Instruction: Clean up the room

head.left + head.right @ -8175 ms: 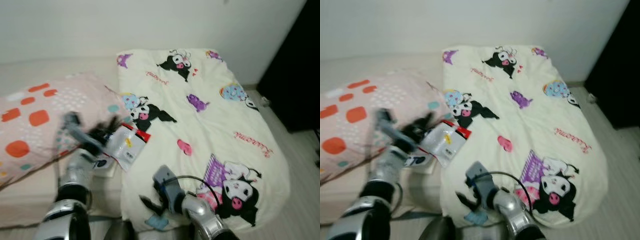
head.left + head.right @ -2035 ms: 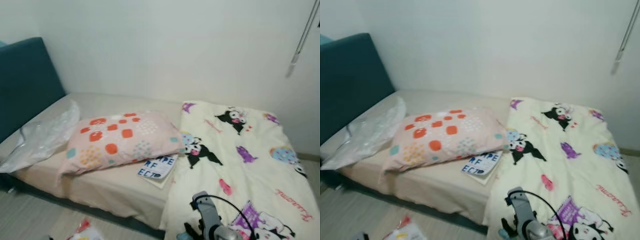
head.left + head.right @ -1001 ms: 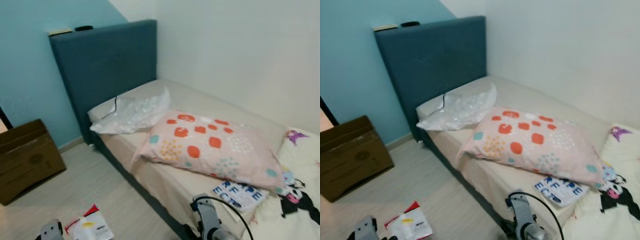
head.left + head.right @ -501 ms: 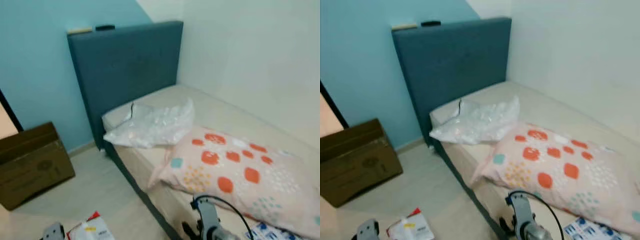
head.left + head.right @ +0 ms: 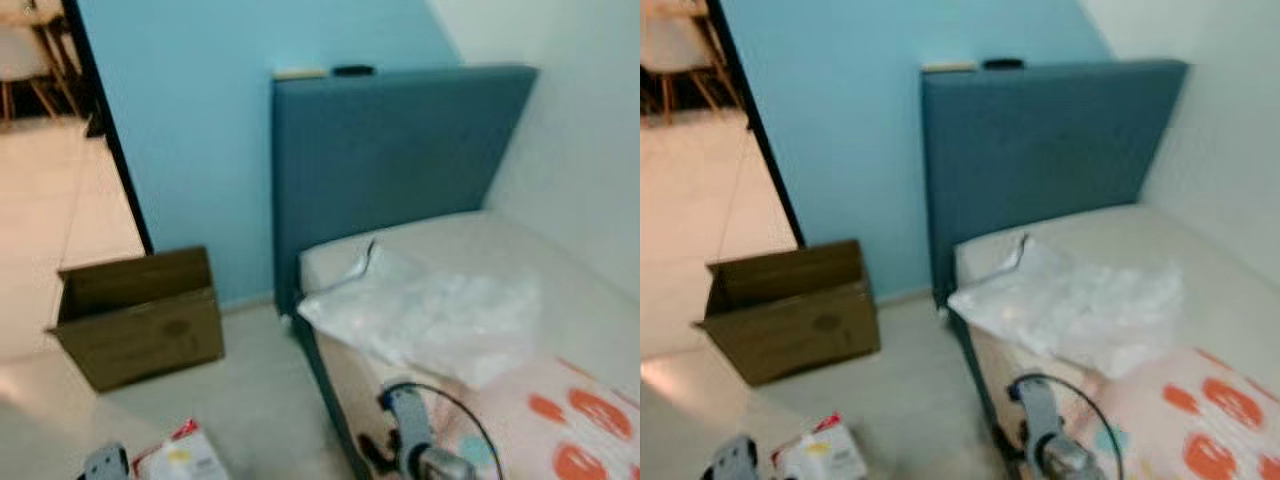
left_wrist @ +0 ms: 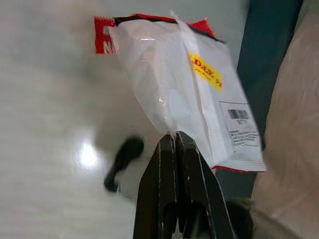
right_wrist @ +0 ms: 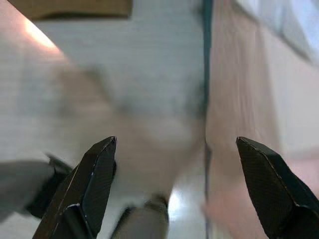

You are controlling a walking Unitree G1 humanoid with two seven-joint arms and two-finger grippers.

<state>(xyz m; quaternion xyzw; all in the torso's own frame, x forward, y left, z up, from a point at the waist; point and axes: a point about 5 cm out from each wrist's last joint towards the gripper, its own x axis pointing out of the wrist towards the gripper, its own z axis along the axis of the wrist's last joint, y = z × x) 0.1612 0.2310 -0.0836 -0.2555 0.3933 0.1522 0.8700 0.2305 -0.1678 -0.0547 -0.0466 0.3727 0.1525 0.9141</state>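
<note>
Left gripper (image 6: 175, 142) low over pale floor (image 5: 250, 400), black fingers pinched tight on edge of white plastic snack packet with red trim and yellow label (image 6: 189, 84); packet hangs beyond fingertips. Right gripper (image 7: 174, 184) low beside bed edge, fingers spread wide, nothing between them. Ahead of left gripper, open brown cardboard box (image 5: 140, 315) on floor by blue wall. Ahead of right gripper, crumpled clear plastic bag (image 5: 440, 315) on beige mattress (image 5: 1140, 240), teal upholstered headboard (image 5: 390, 160) behind. Pink pillow with orange spots (image 5: 1200, 415) just right of right gripper.

Light blue wall (image 5: 190, 130), dark teal headboard (image 5: 390, 170) above a beige bed (image 5: 560, 290), pale floor (image 5: 250, 400), dark-framed doorway (image 5: 105, 130) at left.
</note>
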